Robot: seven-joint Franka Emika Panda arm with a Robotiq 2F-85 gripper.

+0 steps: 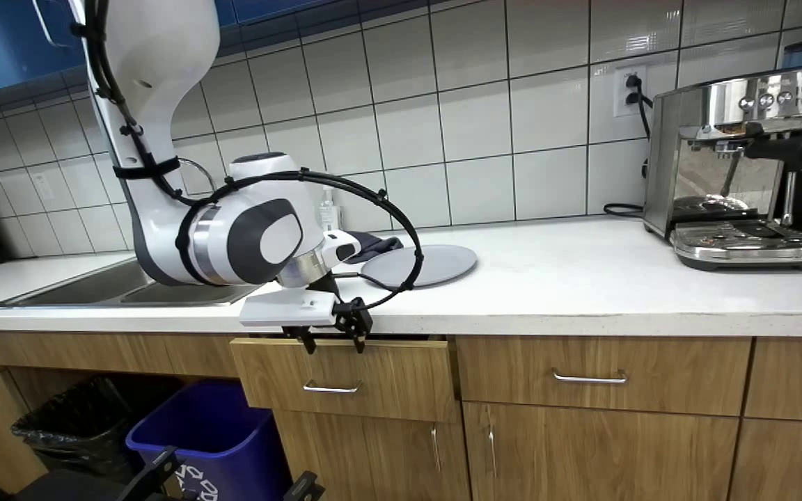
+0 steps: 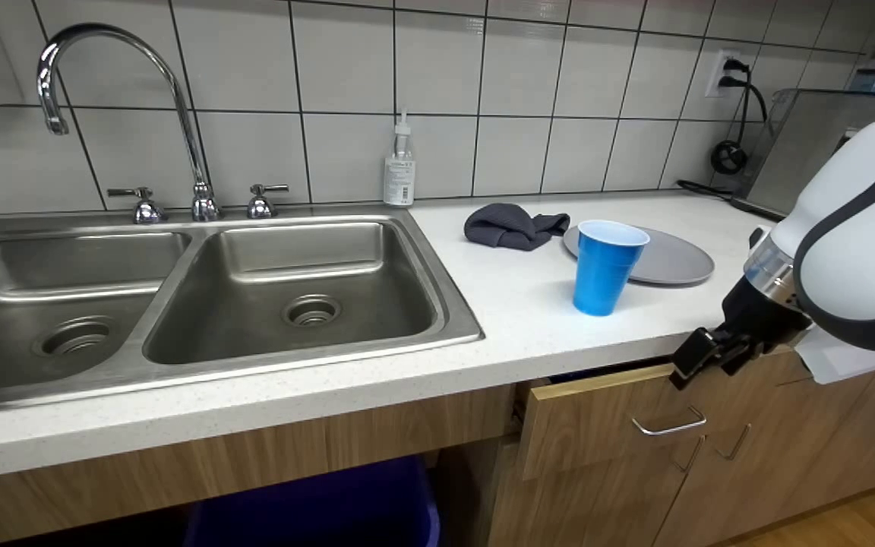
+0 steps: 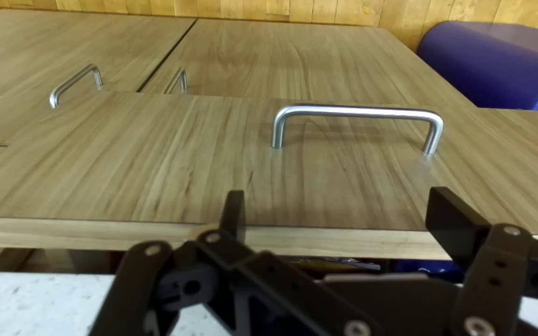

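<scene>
The gripper [image 3: 337, 200] has its fingers [image 3: 453, 226] spread wide and holds nothing. The drawer [image 1: 397, 379], partly pulled out below the countertop [image 1: 582, 292], has its front just beside the fingers; whether they touch its top edge, I cannot tell surely from these angles. The metal handle [image 3: 357, 111] of this drawer lies lower than the fingers, near but apart from them.

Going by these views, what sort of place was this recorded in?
Most likely a kitchen, though whether home or workplace isn't clear. A double-basin sink with a curved faucet and an espresso machine on the white counter point to it.
</scene>
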